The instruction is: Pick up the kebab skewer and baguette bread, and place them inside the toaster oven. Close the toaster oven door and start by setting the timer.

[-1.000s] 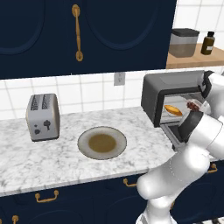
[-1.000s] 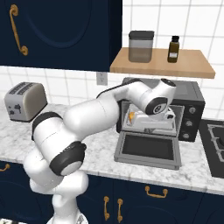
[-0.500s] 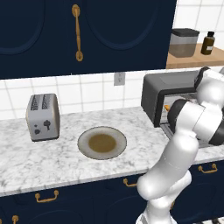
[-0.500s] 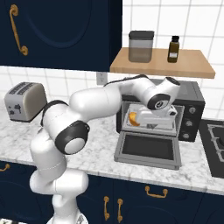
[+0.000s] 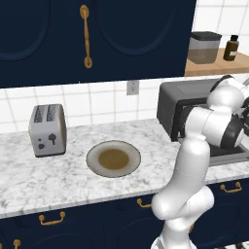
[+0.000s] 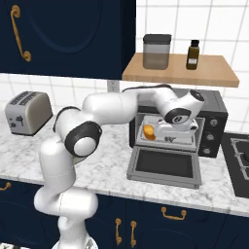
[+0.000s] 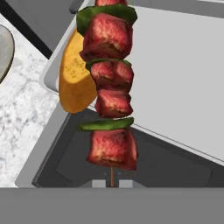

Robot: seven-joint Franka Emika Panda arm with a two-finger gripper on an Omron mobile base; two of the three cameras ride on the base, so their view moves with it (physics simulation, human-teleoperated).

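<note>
In the hand view the kebab skewer, red meat chunks with green pieces between, stands up from my gripper, which is shut on its thin stick. The golden baguette bread lies on the left edge of the light grey tray, just beside the skewer. Below both lies the open toaster oven door. In the right base view my hand is at the mouth of the toaster oven, with the baguette bread at the left of the opening and the door folded down flat.
A round plate with a brown centre and a silver two-slot toaster stand on the marble counter to the left. A wooden shelf with a canister and a bottle hangs above the oven. A stove top lies to its right.
The arm has swung further across the oven front, so in the left base view it now covers the opening and the bread. The gripper has stayed shut on the skewer.
</note>
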